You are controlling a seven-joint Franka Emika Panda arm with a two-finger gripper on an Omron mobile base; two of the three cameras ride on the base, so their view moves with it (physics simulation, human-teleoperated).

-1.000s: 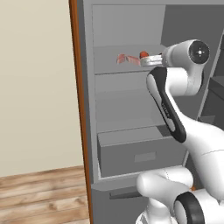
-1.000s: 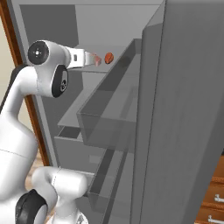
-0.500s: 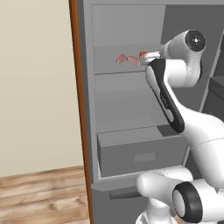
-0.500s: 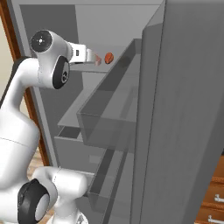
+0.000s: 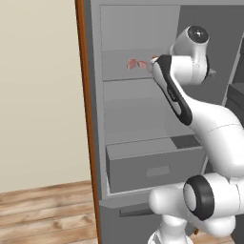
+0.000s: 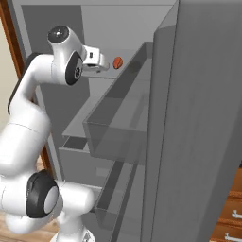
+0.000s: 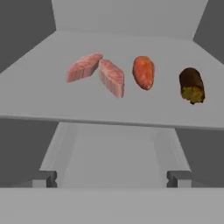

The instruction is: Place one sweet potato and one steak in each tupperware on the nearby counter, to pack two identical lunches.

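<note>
Just ahead of the pincer (image 7: 113, 178), on the upper fridge shelf (image 7: 39, 98), lie all four foods: two steaks (image 7: 83, 67) touching each other, then the orange sweet potato (image 7: 143, 72) beside them, and the dark sweet potato (image 7: 191, 85) farther to the side. The pincer fingers stand wide apart and hold nothing. I judge the packing is not begun; every piece must be carried to the tupperware.

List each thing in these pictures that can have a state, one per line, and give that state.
fridge door: swung open
gripper: open, holding nothing, facing the shelf
left steak: lying on the shelf, tip meeting the other steak
right steak: lying on the shelf
orange sweet potato: on the shelf, untouched
dark sweet potato: on the shelf, apart
</note>
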